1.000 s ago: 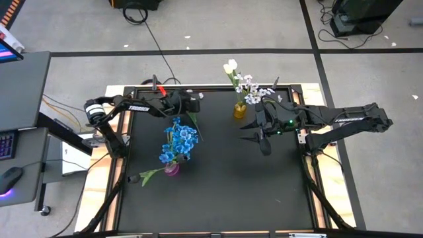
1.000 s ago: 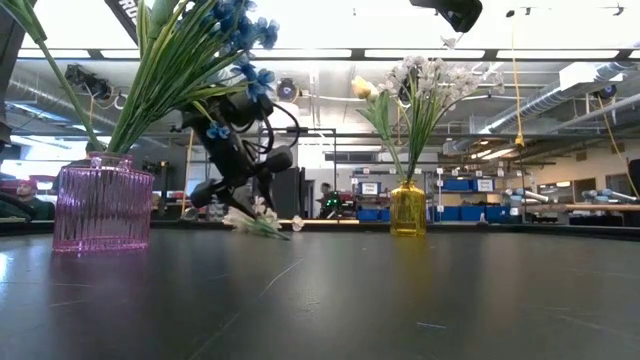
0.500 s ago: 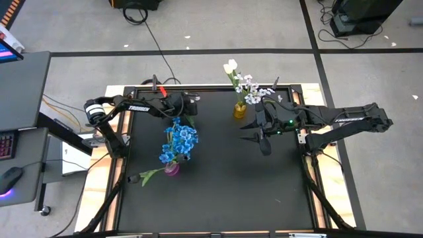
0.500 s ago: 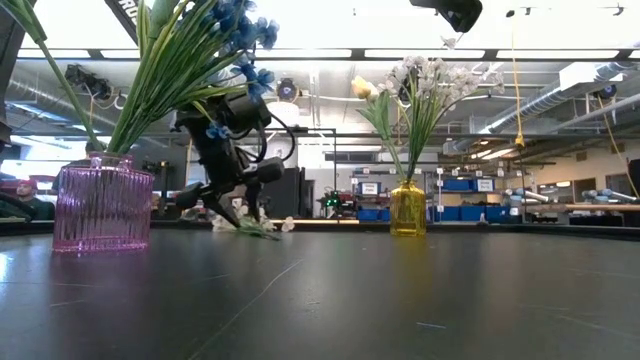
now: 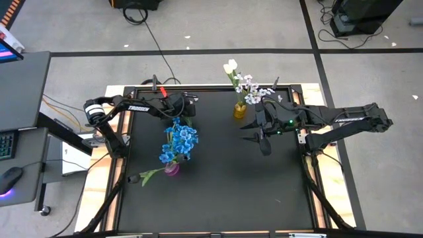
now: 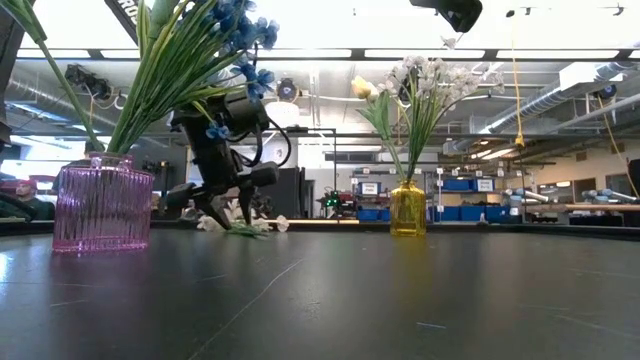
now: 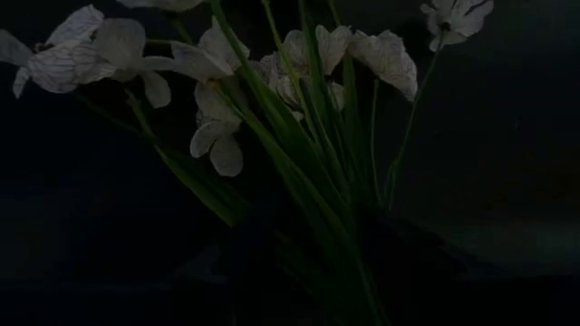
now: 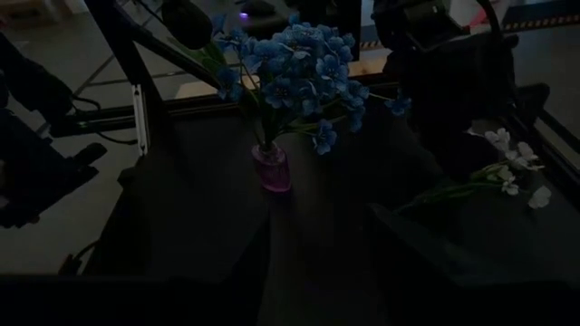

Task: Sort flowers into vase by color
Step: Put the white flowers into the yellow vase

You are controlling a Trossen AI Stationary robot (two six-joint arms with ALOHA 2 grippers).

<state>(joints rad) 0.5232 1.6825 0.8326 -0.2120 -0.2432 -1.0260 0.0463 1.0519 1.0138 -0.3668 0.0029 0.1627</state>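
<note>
Lowered since a second ago, left gripper [image 6: 222, 208] now down on white spray [image 6: 243, 224] lying flat beneath its fingers; closed or not, cannot tell. Beside it, blue bunch in pink vase [image 5: 171, 169]. Farther right, whites in yellow vase [image 5: 240, 110]. Right gripper [image 5: 252, 131] waiting, spread open.

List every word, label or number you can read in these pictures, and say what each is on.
"TROSSEN", white letters, only just readable: on the left arm in the high view.
White lettering on the right arm: too small to read.
White letters on the dark part at the low view's top: cut off, unreadable.
Nothing else is readable.
</note>
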